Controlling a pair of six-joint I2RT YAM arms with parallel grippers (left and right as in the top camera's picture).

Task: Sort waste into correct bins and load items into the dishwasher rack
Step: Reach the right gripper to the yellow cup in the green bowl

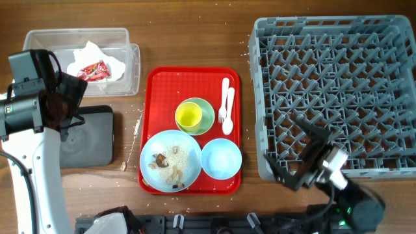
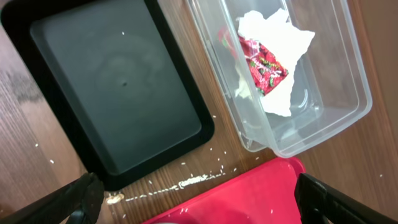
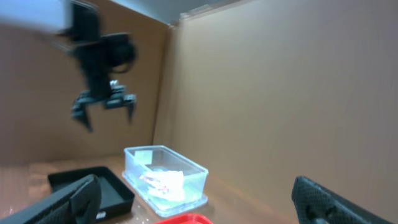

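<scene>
The clear tub [image 1: 81, 40] at the back left holds the white napkin [image 1: 97, 55] and the red wrapper [image 1: 95, 70]; both also show in the left wrist view, napkin [image 2: 289, 40] and wrapper [image 2: 264, 62]. The black tray [image 1: 91, 140] lies in front of the tub. A yellow cup [image 1: 189, 116] sits in the green bowl [image 1: 208, 114]. The blue plate [image 1: 185, 146] carries food scraps [image 1: 162, 162]. The blue bowl [image 1: 221, 158] and the white fork and spoon [image 1: 226, 104] lie nearby. The grey rack [image 1: 335, 91] is at the right. My left gripper [image 1: 70, 104] is open and empty, high above the black tray. My right gripper [image 1: 289, 153] is open and empty at the rack's front left corner.
The flat red serving tray [image 1: 159, 97] holds the dishes. Rice grains lie scattered on the wood between the black tray [image 2: 118, 87] and the red tray [image 2: 249, 199]. Cardboard walls stand behind the table in the right wrist view, which also shows the tub [image 3: 165, 174].
</scene>
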